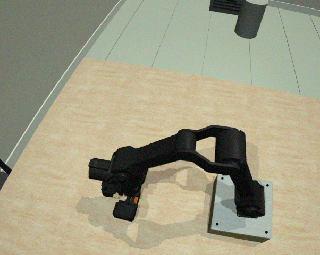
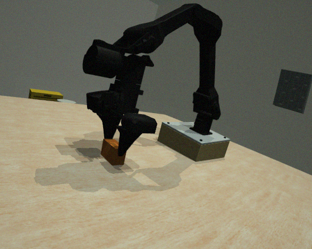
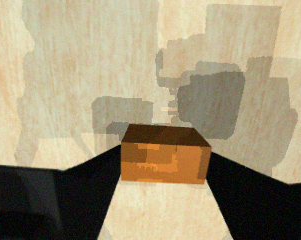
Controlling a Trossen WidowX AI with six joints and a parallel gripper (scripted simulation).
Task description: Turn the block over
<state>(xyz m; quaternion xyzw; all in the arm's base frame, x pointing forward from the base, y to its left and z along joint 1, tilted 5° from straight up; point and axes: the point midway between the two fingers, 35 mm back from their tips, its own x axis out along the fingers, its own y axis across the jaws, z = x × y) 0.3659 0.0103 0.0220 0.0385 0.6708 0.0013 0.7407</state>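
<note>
The orange block (image 2: 111, 155) (image 3: 165, 161) rests on the wooden table (image 2: 204, 203) (image 1: 154, 104), left of the arm's base. In the top view only an orange sliver of the block (image 1: 134, 201) shows under the wrist. My gripper (image 2: 115, 147) (image 3: 162, 152) (image 1: 128, 202) points straight down over it. One finger is pressed against each short side of the block, so the gripper is shut on the block. The block's bright orange top face shows in the wrist view; I cannot make out a mark on it.
The arm's grey base plate (image 1: 223, 219) (image 2: 193, 147) stands on the table to the right of the block. A yellow box (image 2: 44, 94) lies beyond the table's far edge. A grey cylinder (image 1: 251, 19) stands on the floor, and a dark panel (image 2: 293, 90) hangs on the wall.
</note>
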